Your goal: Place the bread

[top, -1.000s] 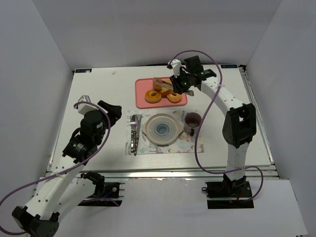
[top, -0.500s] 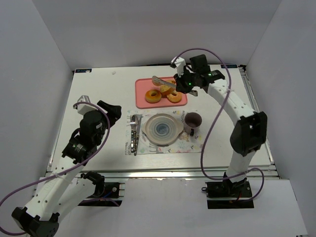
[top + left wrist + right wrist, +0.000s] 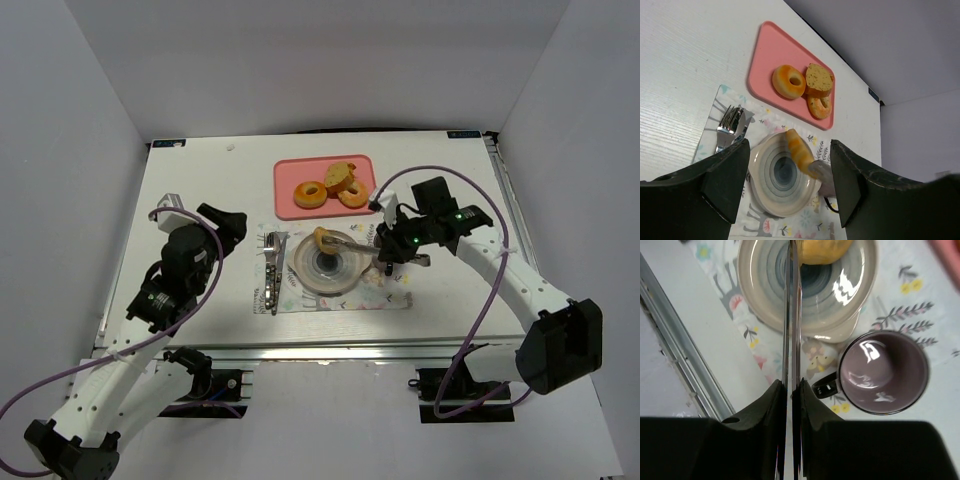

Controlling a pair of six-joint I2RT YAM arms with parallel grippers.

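My right gripper (image 3: 386, 243) (image 3: 791, 390) is shut on thin metal tongs (image 3: 352, 240) (image 3: 792, 315). The tongs pinch one golden-yellow bread piece (image 3: 322, 236) (image 3: 822, 250) (image 3: 799, 150) over the far part of the round plate (image 3: 318, 280) (image 3: 765, 197) (image 3: 755, 285). I cannot tell whether the bread touches the plate. The second bread piece (image 3: 340, 176) (image 3: 819, 80) lies on the pink tray (image 3: 287, 178) (image 3: 769, 52) between two glazed donuts (image 3: 309, 193) (image 3: 788, 81). My left gripper (image 3: 222, 222) (image 3: 790, 185) is open and empty, left of the placemat.
A purple mug (image 3: 393, 262) (image 3: 883, 371) stands right of the plate on the patterned placemat (image 3: 340, 300). A fork and knife (image 3: 272, 265) (image 3: 729, 122) lie left of the plate. White walls enclose the table on three sides.
My right arm has swung from the pink tray toward me, carrying a bread piece in the tongs to over the plate. The left arm has not moved.
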